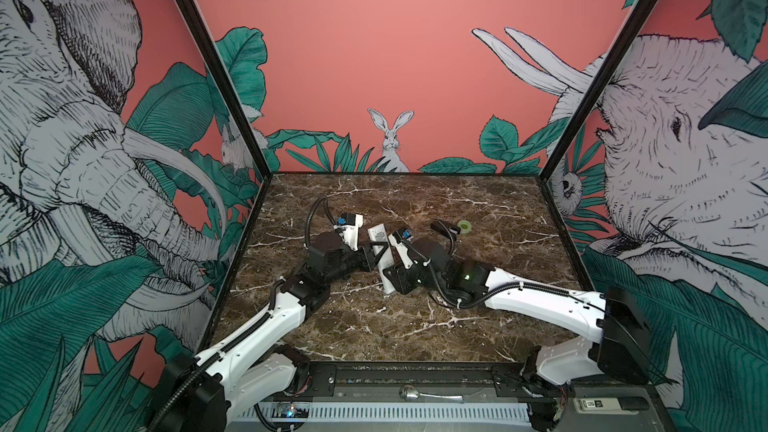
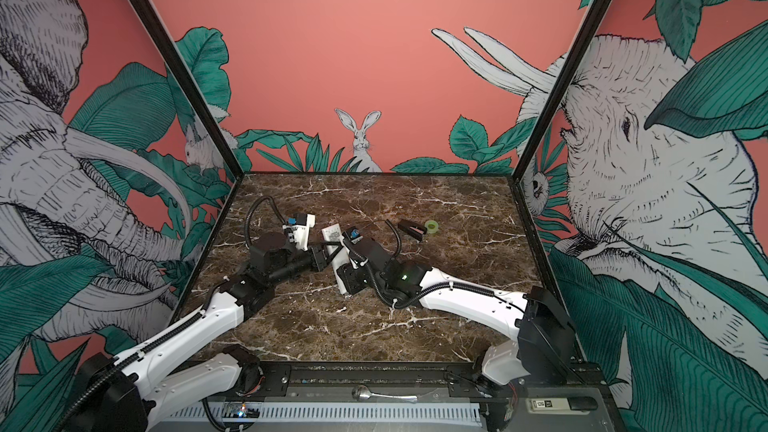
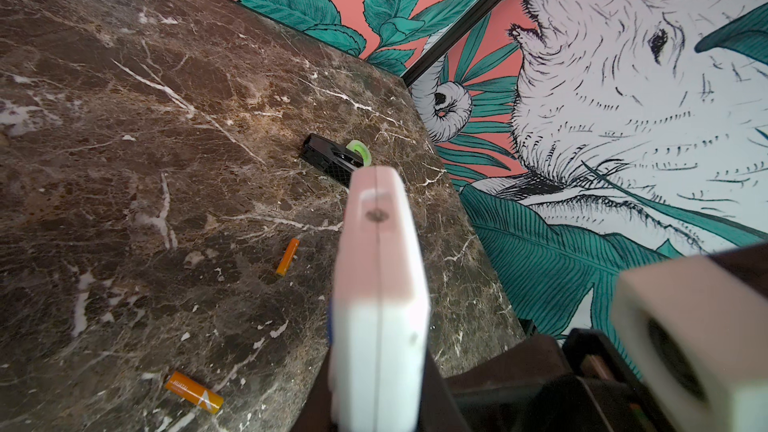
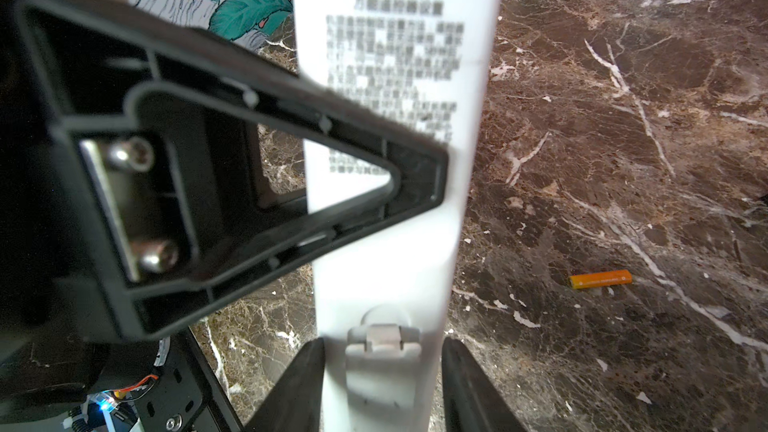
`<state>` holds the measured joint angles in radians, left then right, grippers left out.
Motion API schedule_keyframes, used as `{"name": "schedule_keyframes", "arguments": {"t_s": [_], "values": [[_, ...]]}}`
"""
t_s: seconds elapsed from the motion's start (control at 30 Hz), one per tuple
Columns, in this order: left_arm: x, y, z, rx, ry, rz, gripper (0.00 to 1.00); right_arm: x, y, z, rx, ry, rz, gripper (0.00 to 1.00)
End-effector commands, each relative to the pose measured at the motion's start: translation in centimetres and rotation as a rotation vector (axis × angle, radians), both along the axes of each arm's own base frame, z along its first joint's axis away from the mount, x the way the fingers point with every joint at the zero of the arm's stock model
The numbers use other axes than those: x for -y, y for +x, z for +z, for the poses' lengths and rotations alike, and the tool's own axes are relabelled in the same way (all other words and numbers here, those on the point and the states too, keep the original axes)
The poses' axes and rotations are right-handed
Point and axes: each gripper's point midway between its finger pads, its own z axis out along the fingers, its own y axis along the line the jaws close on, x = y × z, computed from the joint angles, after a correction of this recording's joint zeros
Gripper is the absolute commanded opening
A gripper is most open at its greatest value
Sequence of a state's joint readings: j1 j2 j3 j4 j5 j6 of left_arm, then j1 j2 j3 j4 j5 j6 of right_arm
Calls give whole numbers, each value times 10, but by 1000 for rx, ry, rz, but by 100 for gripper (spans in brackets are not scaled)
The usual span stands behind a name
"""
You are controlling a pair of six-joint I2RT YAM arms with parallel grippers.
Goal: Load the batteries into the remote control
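Observation:
The remote control [image 1: 377,238] is a slim white bar held off the marble, its plain back with a printed label [image 4: 395,56] facing the right wrist camera. My left gripper [image 1: 376,257] is shut across its thickness near the middle; in the right wrist view its black triangular finger [image 4: 415,184] crosses the label. My right gripper [image 4: 382,351] is closing around the lower end, one finger off each long edge beside the battery-cover latch [image 4: 382,336]. Two orange batteries [image 3: 287,257] [image 3: 194,392] lie loose on the table; one battery [image 4: 600,279] also shows in the right wrist view.
A black stapler-like object [image 1: 442,227] and a green tape roll [image 1: 464,226] lie at the back right of the marble table [image 1: 415,326]. Patterned walls close in three sides. A metal spoon [image 1: 415,394] rests on the front rail.

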<state>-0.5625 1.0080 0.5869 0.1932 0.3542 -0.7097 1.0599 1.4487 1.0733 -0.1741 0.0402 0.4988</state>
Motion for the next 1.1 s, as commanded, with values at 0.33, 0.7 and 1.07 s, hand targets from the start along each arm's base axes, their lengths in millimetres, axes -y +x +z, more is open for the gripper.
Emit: {"name": "schedule_keyframes", "arguments": {"t_s": [0.33, 0.7, 1.07], "values": [[2, -2, 3, 32, -15, -9, 0, -7, 5, 5, 4, 36, -6, 38], [1, -3, 4, 37, -20, -9, 0, -7, 5, 6, 4, 39, -4, 31], [1, -3, 0, 29, -18, -7, 0, -9, 3, 8, 7, 49, 13, 25]]}}
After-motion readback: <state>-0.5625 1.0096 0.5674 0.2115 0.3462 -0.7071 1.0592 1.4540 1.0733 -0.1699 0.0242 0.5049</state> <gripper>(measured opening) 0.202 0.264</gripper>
